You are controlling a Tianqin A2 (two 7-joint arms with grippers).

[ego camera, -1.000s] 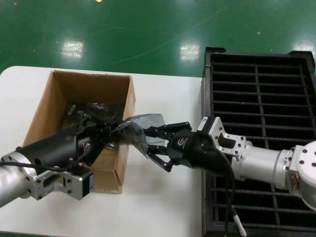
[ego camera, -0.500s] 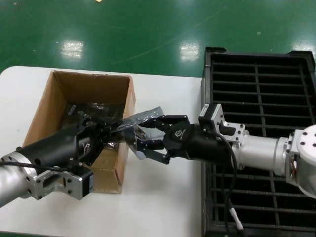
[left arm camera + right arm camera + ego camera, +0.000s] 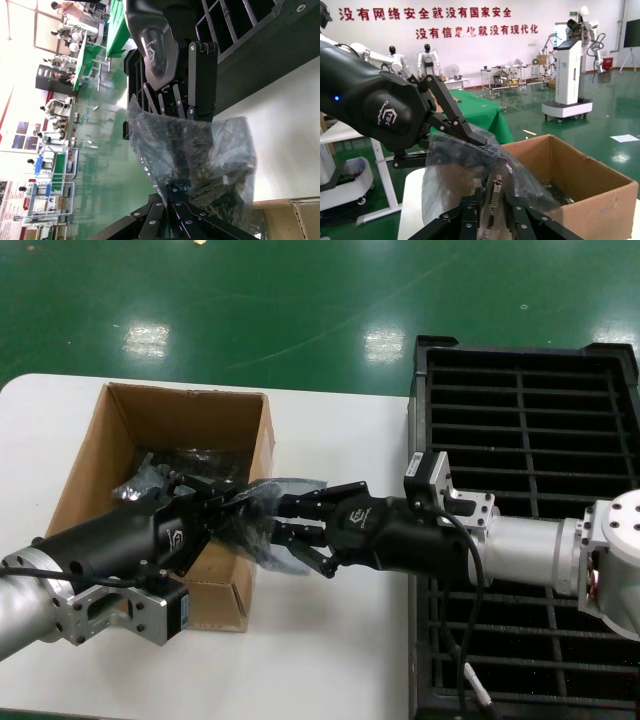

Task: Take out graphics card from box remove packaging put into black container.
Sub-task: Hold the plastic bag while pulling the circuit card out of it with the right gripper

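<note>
The packaging [image 3: 262, 515], a crinkly translucent bag, hangs over the right wall of the cardboard box [image 3: 180, 415] with the graphics card inside it. My left gripper [image 3: 232, 508] is shut on the bag's box-side end, and its closed tips [image 3: 172, 192] show in the left wrist view. From the right, my right gripper [image 3: 280, 525] stands nearly closed, with its fingers straddling the bag's other end. In the right wrist view the card's silver bracket [image 3: 493, 192] stands between those fingers with a small gap on each side. The black container [image 3: 530, 440] lies at the right, under the right arm.
More dark bagged items lie on the box floor [image 3: 185, 460]. White table [image 3: 330, 640] shows in front of and beside the box. The ribbed tray's near wall [image 3: 420, 540] runs close behind the right wrist.
My right gripper has moved left from beside the tray until its nearly closed fingers are around the bag's free end. The left gripper has kept hold, and the bag has shifted slightly.
</note>
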